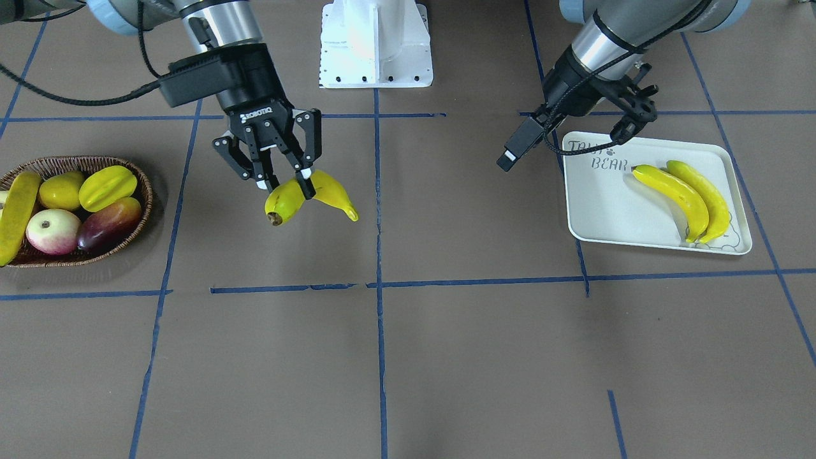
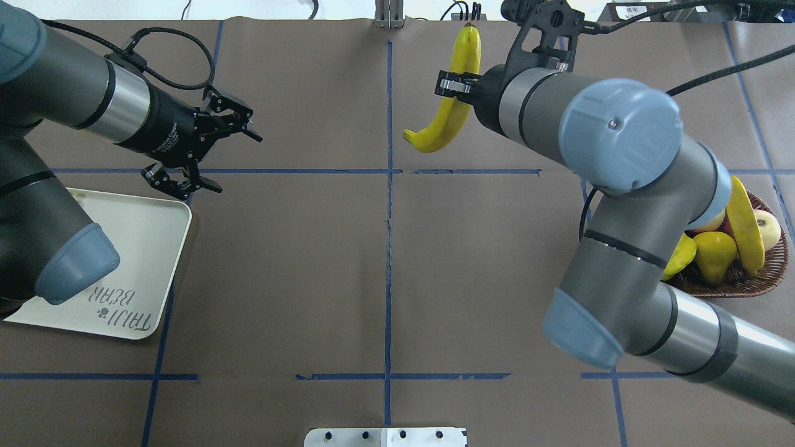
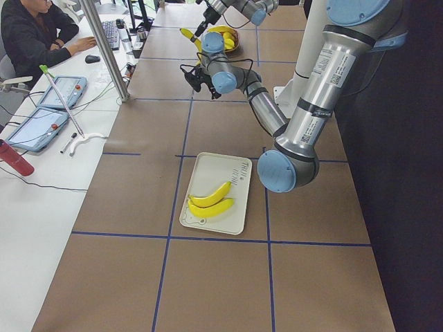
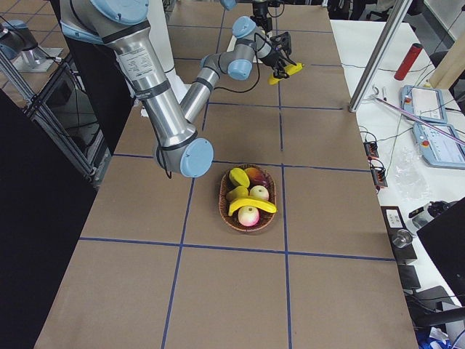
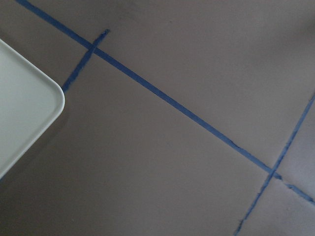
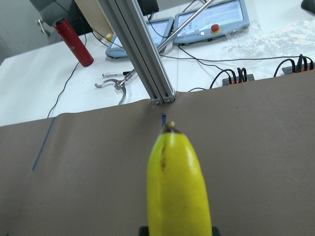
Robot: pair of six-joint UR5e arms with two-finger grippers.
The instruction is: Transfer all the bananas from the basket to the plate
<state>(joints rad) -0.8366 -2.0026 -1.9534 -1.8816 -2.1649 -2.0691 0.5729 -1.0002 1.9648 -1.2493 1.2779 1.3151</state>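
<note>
My right gripper (image 1: 288,186) is shut on a yellow banana (image 1: 310,195) and holds it in the air above the table, between basket and plate; it also shows in the overhead view (image 2: 448,99) and fills the right wrist view (image 6: 179,187). The brown wicker basket (image 1: 137,237) holds one more banana (image 1: 16,217) lying across its outer edge. The pale plate (image 1: 605,204) carries two bananas (image 1: 674,196) side by side. My left gripper (image 2: 228,159) is open and empty, hovering just off the plate's corner (image 5: 29,105).
The basket also holds a starfruit (image 1: 108,187), a round yellow fruit (image 1: 62,190), an apple (image 1: 53,231) and a dark mango (image 1: 109,222). The white robot base (image 1: 376,44) stands at the table's back. An operator (image 3: 31,34) sits beside the table.
</note>
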